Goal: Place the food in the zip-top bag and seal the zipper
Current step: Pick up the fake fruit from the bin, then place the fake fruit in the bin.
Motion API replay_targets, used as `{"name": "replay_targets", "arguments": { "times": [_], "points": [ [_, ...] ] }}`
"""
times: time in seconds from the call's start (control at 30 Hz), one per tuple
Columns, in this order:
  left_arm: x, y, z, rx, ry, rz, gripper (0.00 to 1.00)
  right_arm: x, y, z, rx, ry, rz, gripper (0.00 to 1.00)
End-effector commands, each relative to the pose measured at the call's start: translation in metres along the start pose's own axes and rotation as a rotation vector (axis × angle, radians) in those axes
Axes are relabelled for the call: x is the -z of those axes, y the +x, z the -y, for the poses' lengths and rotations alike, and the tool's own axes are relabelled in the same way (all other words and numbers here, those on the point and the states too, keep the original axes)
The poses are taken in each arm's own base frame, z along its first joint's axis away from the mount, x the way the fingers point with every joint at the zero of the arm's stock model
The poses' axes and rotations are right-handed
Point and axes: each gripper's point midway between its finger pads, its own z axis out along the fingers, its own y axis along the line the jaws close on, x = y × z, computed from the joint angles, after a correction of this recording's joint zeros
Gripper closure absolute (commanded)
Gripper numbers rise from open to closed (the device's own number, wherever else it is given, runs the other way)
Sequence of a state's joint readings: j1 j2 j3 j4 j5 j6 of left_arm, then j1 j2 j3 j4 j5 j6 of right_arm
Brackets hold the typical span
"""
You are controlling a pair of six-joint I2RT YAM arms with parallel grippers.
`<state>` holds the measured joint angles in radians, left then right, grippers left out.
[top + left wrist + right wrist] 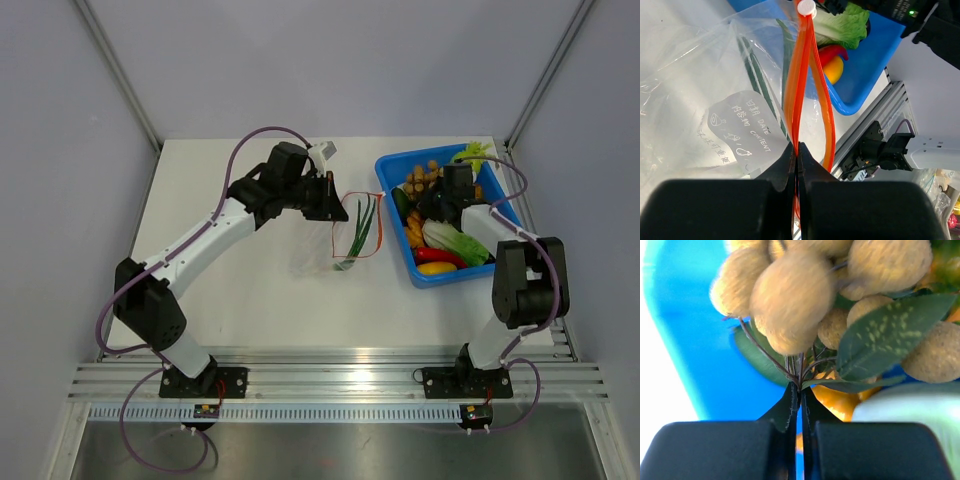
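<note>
L arm (200,245) & R arm (495,222): white links, blk joints, purple cables (232,165); pincer fingers (782,167) matte blk.

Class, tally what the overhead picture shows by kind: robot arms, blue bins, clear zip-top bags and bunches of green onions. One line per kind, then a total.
Robot arms: 2, the left arm and the right arm
Blue bins: 1
Clear zip-top bags: 1
Bunches of green onions: 1, inside the bag
Total: 5
</note>
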<state>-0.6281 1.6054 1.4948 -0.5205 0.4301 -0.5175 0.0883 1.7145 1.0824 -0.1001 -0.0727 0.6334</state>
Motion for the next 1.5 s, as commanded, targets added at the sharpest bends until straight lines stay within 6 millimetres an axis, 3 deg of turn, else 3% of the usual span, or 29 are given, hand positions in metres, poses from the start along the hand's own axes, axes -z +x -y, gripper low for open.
{"name": "replay_targets", "arguments": {
  "times": [0.0,0.2,0.6,0.8,0.9,1.07,1.17,1.27,1.47],
  "points": [
    [0.015,-0.021,0.017,-0.036,0.042,0.095,1.0,0.042,-0.023,-0.032,0.036,-0.092,0.07,0.99],
    [0.014,-0.039,0.019,-0.069,0.026,0.132,1.0,0.09,-0.021,-0.045,0.086,-0.139,0.047,1.0],
    [-0.019,-0.061,0.022,-0.062,0.057,0.101,1.0,0.199,-0.017,-0.072,0.185,-0.293,0.075,1.0],
    [-0.029,-0.065,0.02,-0.054,0.058,0.097,1.0,0.26,-0.016,-0.106,0.268,-0.461,0.062,1.0],
    [-0.034,-0.064,0.018,-0.041,0.059,0.086,1.0,0.277,-0.009,-0.121,0.275,-0.549,0.015,1.0],
    [-0.039,-0.063,0.02,-0.023,0.083,0.082,1.0,0.294,0.015,-0.146,0.25,-0.69,-0.066,1.0],
    [-0.04,-0.063,0.022,-0.016,0.094,0.079,1.0,0.292,0.032,-0.158,0.248,-0.742,-0.116,1.0],
    [-0.037,-0.064,0.027,-0.013,0.112,0.081,1.0,0.283,0.051,-0.167,0.252,-0.751,-0.158,1.0],
    [-0.03,-0.067,0.042,-0.012,0.178,0.085,1.0,0.243,0.07,-0.159,0.202,-0.721,-0.212,1.0]
  ]
}}
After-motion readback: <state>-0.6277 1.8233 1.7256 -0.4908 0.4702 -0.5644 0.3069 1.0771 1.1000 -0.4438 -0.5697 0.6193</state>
